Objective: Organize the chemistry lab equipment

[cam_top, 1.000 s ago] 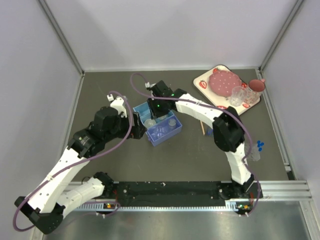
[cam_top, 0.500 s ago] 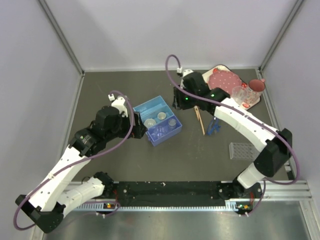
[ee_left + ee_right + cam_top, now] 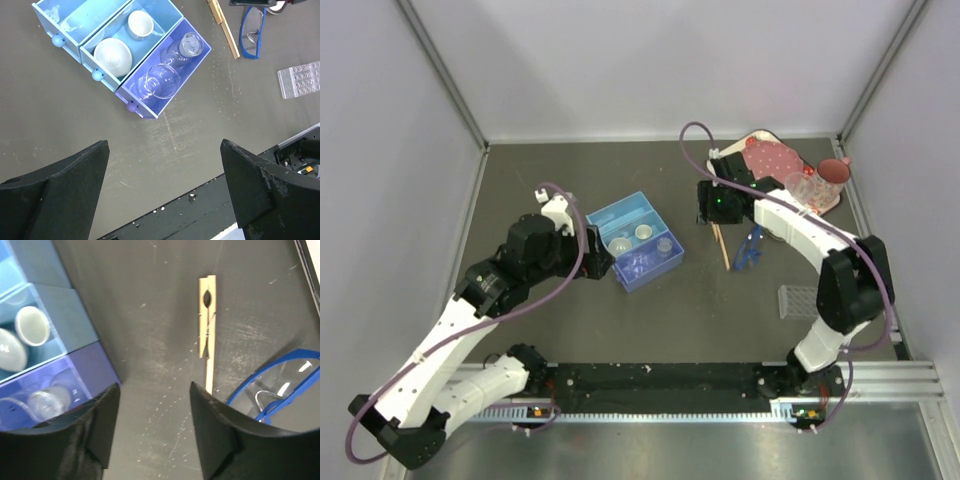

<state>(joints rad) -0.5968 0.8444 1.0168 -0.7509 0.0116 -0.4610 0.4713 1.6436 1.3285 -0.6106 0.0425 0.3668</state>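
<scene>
The left jaws were spread wide and empty over the counter (image 3: 60,110) near the blue drawer box (image 3: 85,15), in which small round dishes (image 3: 113,56) were kept. The right jaws were parted, empty, above the wooden tongs (image 3: 207,330).

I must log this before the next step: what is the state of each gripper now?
Left gripper: open, holding nothing.
Right gripper: open, holding nothing, near the wooden tongs.

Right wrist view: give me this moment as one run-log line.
right hand: open, empty, hovering beside wooden tongs | left hand: open, empty | tongs: lying flat, not gripped
</scene>
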